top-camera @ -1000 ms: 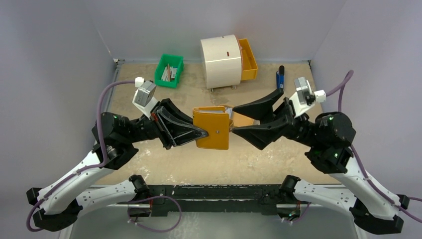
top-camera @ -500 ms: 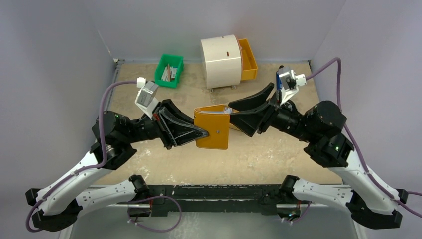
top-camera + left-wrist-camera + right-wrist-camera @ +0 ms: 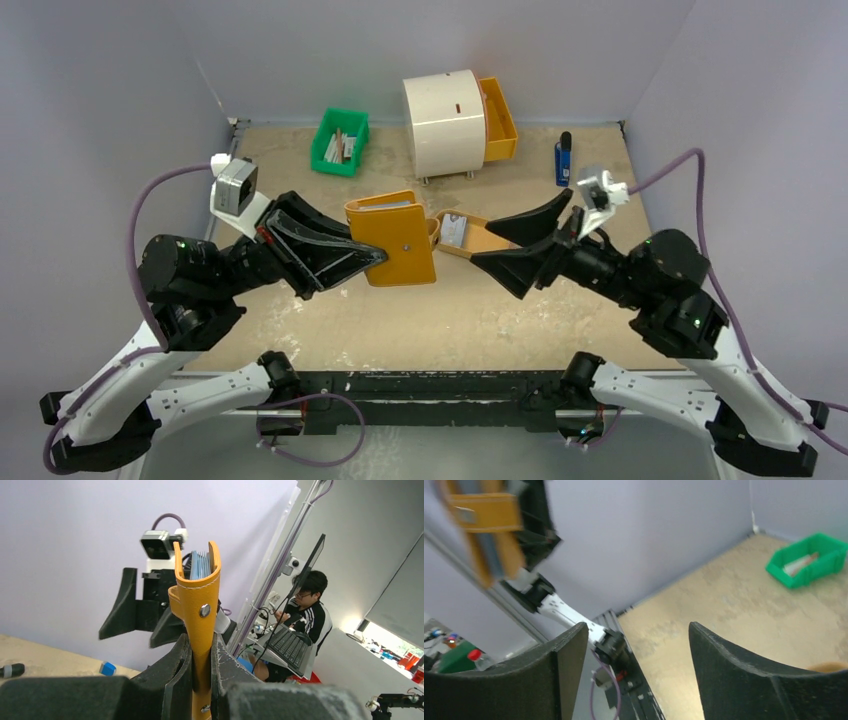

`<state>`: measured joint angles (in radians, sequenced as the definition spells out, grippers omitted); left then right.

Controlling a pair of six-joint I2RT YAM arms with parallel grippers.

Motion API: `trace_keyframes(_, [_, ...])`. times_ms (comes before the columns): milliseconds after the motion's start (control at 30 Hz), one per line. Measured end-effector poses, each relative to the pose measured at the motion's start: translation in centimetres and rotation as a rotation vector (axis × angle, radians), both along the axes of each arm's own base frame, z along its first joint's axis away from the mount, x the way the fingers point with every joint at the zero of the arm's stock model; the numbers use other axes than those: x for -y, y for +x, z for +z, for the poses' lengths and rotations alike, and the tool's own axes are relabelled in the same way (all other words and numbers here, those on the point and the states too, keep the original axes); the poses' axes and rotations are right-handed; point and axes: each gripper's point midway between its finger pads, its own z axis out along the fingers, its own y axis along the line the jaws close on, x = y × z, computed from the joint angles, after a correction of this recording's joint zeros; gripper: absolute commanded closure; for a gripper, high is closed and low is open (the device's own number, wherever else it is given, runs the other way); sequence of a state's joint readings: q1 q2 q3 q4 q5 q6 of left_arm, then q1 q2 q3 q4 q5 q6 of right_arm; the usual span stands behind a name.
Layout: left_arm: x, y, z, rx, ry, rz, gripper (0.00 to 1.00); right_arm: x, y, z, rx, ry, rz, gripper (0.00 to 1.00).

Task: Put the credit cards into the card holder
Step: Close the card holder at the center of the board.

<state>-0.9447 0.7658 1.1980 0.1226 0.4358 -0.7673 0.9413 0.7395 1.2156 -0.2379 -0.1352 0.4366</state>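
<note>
Left claw [image 3: 378, 262] is clamped tight on the card holder [image 3: 393, 240]. It pinches one edge, so the orange wallet sticks out past the fingertips, held up off the table [image 3: 470, 320] just left of the middle of the overhead shot. On the left wrist cam you see it edge-on and upright, with its mouth a bit spread at the top and pale blue layers between the two leaves. Can't tell if those are cards or just lining. Right claw [image 3: 485, 246] sits right of center with its jaws wide apart and nothing in them. It points toward the wallet but isn't touching it. Between the two claws, partly under the right one's fingers, an oval orange tray [image 3: 485, 240] lies on the table with one pale credit card [image 3: 453, 232] in it. Further back there's a green bin [image 3: 340, 141] with sticks and papers in the upper left. A white drum-shaped cabinet [image 3: 443, 122] is at top center, with its orange drawer [image 3: 498, 118] pulled out on its right side. A small blue thing [image 3: 564, 158] lies near the table's upper right.
</note>
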Motion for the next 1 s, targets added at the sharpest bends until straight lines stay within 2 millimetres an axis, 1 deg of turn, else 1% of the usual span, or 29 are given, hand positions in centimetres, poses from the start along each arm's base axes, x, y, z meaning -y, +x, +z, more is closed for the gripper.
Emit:
trace_keyframes(67, [-0.2, 0.1, 0.4, 0.001, -0.010, 0.009, 1.00, 0.3, -0.9, 1.7, 0.054, 0.061, 0.033, 0.20])
trace_keyframes(200, [0.0, 0.6, 0.2, -0.018, -0.002, 0.028, 1.00, 1.1, -2.8, 5.2, 0.151, 0.177, 0.093, 0.17])
trace_keyframes(267, [0.3, 1.0, 0.0, -0.028, 0.004, 0.036, 1.00, 1.2, -3.3, 6.5, 0.174, 0.206, 0.113, 0.16])
trace_keyframes(367, [0.9, 1.6, -0.5, -0.044, 0.021, 0.042, 1.00, 0.6, -3.3, 7.8, 0.182, 0.225, 0.132, 0.15])
trace_keyframes(433, [1.3, 1.9, -0.9, -0.053, 0.034, 0.043, 1.00, -0.2, -3.0, 8.0, 0.173, 0.223, 0.149, 0.15])
trace_keyframes(567, [2.0, 2.5, -1.6, -0.074, 0.059, 0.048, 1.00, -2.1, -1.8, 7.5, 0.131, 0.193, 0.160, 0.14])
trace_keyframes(700, [2.3, 2.8, -2.1, -0.087, 0.075, 0.055, 1.00, -3.6, -0.6, 7.3, 0.097, 0.165, 0.153, 0.15])
trace_keyframes(767, [2.3, 2.9, -2.2, -0.089, 0.078, 0.059, 1.00, -4.0, -0.2, 6.9, 0.080, 0.152, 0.146, 0.19])
trace_keyframes(800, [2.3, 3.0, -2.2, -0.089, 0.081, 0.063, 1.00, -4.1, 0.0, 6.6, 0.070, 0.146, 0.140, 0.23])
trace_keyframes(867, [2.4, 3.2, -2.4, -0.090, 0.088, 0.074, 1.00, -4.1, 0.2, 6.4, 0.056, 0.140, 0.126, 0.38])
trace_keyframes(900, [2.4, 3.3, -2.6, -0.091, 0.093, 0.078, 1.00, -4.0, 0.3, 6.3, 0.052, 0.139, 0.121, 0.42])
trace_keyframes(933, [2.4, 3.4, -2.7, -0.093, 0.097, 0.085, 1.00, -3.8, 0.2, 6.4, 0.047, 0.141, 0.118, 0.46])
trace_keyframes(1000, [2.5, 3.7, -2.9, -0.097, 0.105, 0.096, 1.00, -3.5, 0.1, 6.5, 0.044, 0.147, 0.109, 0.50])
